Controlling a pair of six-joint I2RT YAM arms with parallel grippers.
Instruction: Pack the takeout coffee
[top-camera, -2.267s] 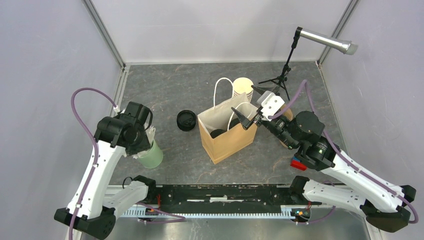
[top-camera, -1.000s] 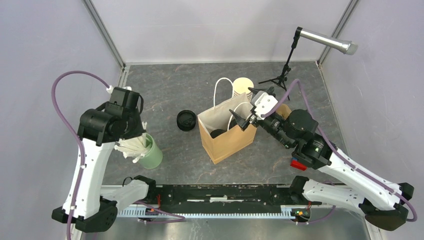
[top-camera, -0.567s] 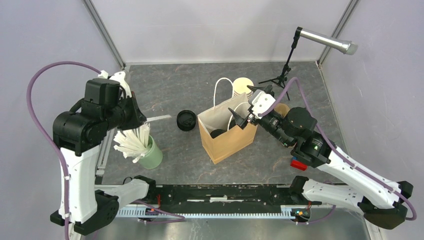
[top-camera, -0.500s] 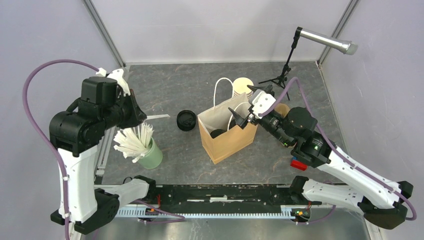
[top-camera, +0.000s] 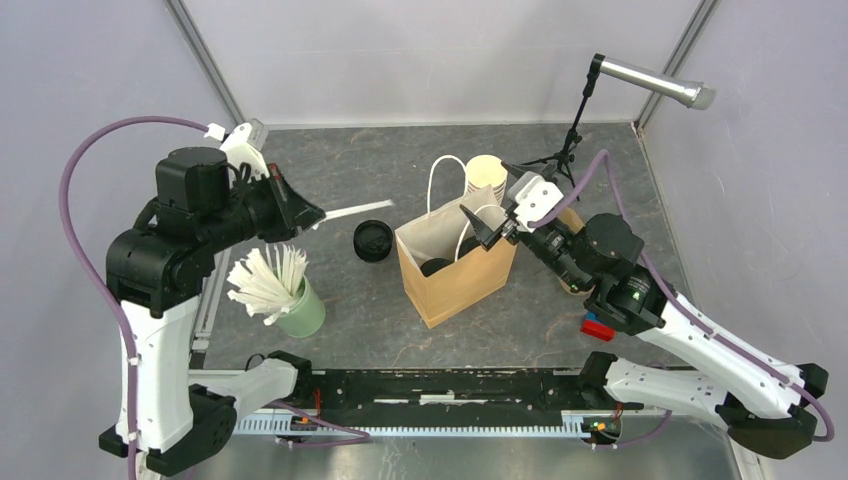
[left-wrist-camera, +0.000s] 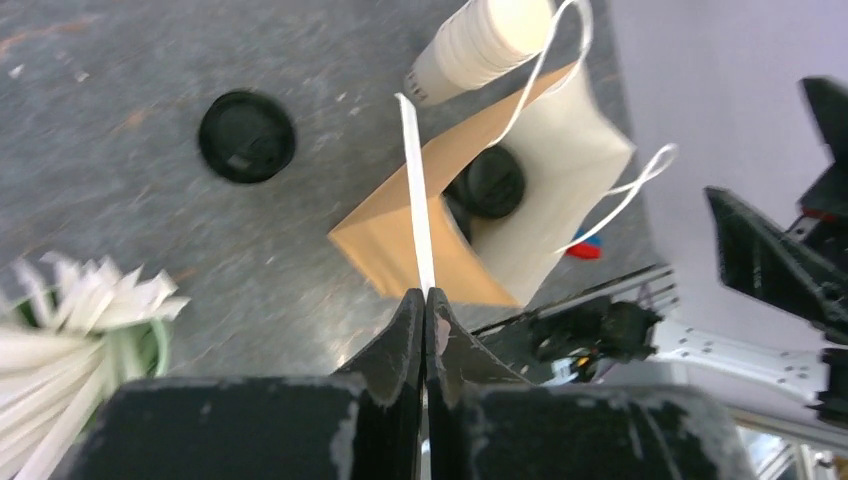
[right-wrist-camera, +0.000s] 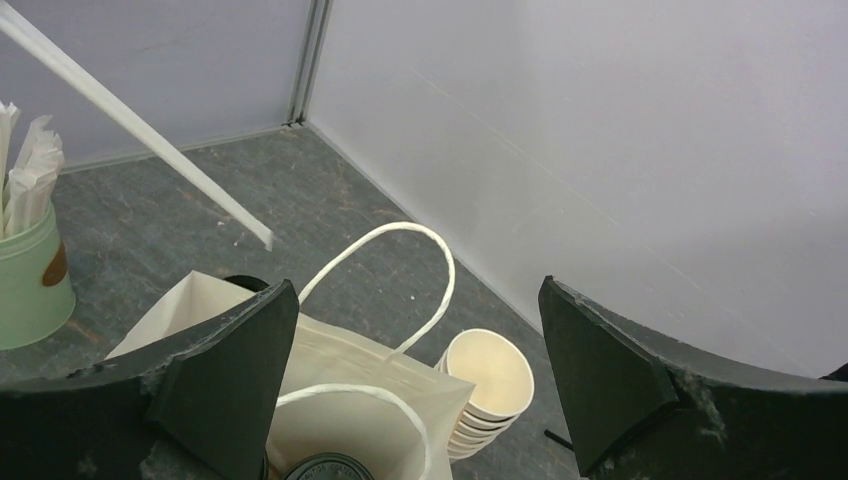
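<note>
The takeout coffee shows as black lids inside the open brown paper bag; one lid also shows in the left wrist view, and a lid edge in the right wrist view. My left gripper is shut on a white wrapped straw, held above the table with its tip pointing toward the bag. In the left wrist view the gripper pinches the straw, which reaches over the bag. My right gripper is open and empty over the bag's right rim; it also shows in the right wrist view.
A green cup of wrapped straws stands at the left. A pile of black lids lies left of the bag. A stack of lidless cream cups stands behind the bag. A tripod stand is at the back right.
My left gripper has lifted a straw out of the green cup, risen, and swung right toward the bag. My right gripper stays open by the bag, barely shifted.
</note>
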